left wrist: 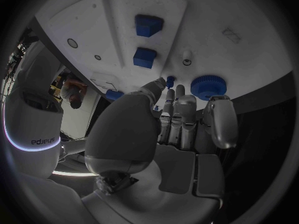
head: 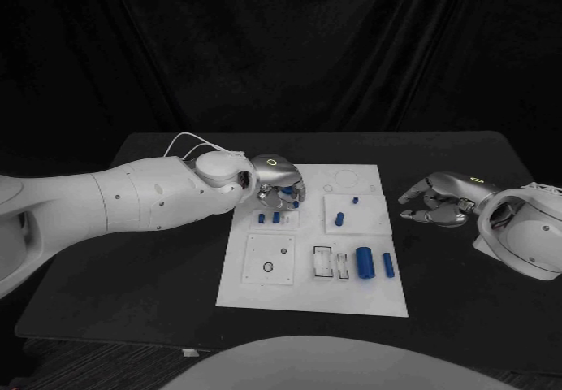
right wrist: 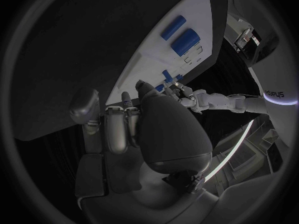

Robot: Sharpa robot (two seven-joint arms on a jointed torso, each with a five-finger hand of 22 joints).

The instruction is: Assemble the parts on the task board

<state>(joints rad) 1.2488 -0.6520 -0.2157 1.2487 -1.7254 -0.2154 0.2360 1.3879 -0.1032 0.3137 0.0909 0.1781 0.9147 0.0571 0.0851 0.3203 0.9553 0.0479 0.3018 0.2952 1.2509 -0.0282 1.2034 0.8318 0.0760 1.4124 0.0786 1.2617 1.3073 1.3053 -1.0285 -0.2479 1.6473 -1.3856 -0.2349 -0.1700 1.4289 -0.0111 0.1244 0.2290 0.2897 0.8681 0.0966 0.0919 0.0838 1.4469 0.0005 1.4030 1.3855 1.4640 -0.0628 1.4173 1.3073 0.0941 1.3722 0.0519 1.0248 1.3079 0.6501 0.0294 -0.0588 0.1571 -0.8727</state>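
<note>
Both hands hover: left hand (head: 276,180) fingers down over the task board (head: 314,302), grip unclear; right hand (head: 439,201) curled, empty.

Blue parts (head: 365,262) on white task board (head: 363,296), black table (head: 140,268), silver hands.

Beyond my reach, past the far edge of the black table (head: 469,154), a dark curtain (head: 352,65) hangs in loose vertical folds and closes off the whole back of the space. The table top is matte and dark out to both sides of me, its corners rounded. Below its near edge, on my left, lies a strip of dark floor (head: 94,361).
</note>
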